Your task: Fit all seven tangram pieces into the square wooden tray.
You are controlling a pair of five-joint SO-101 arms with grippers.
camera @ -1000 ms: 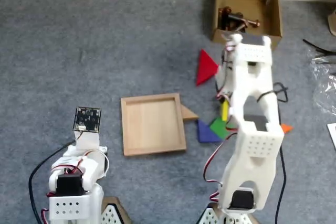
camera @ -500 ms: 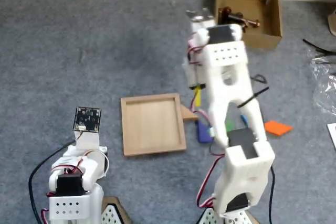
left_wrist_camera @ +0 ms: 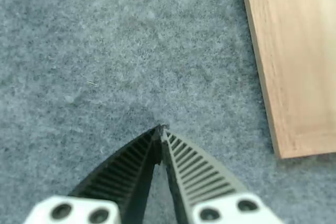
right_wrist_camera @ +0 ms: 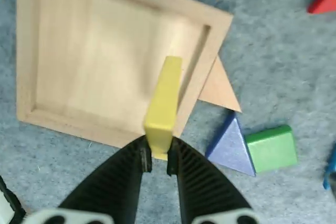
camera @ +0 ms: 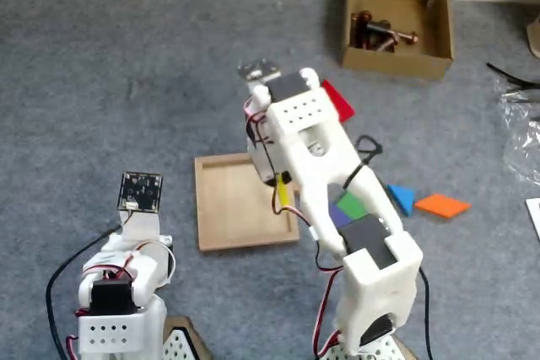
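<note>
— How was the right gripper (right_wrist_camera: pixel 157 157) found?

— It was seen closed on the yellow piece (right_wrist_camera: pixel 164 103). The piece was pinched at one end between the two dark fingers (right_wrist_camera: pixel 123 174), and it was held on its edge. Its free end was pointed over the rim of the wooden tray (right_wrist_camera: pixel 27 45), above the tray's floor. Whether the wood was touched by the piece could not be told.

— And where was the tray placed?

— It was laid flat on the grey carpet (camera: pixel 126 65), between the two arms. In the high view the white right arm (camera: pixel 312 141) was stretched over the tray's side.

— Were the other pieces noted?

— Yes, six were seen on the carpet outside the tray. The tan triangle (right_wrist_camera: pixel 218 90) was lying against the outer rim. Near it the violet-blue triangle (right_wrist_camera: pixel 231 148) was found, with the green piece (right_wrist_camera: pixel 273 148) just beside it. The red piece (camera: pixel 337 100) was partly covered by the arm. The light blue triangle (camera: pixel 402 198) and the orange piece (camera: pixel 441 205) were placed close together, well apart from the tray.

— What was observed of the left gripper (left_wrist_camera: pixel 160 129)?

— Its fingers were pressed together at the tips, and nothing was held between them. It was kept over the carpet, near the tray's edge.

— Was something else noticed?

— A cardboard box (camera: pixel 439 31) was standing at the far side of the carpet.
</note>
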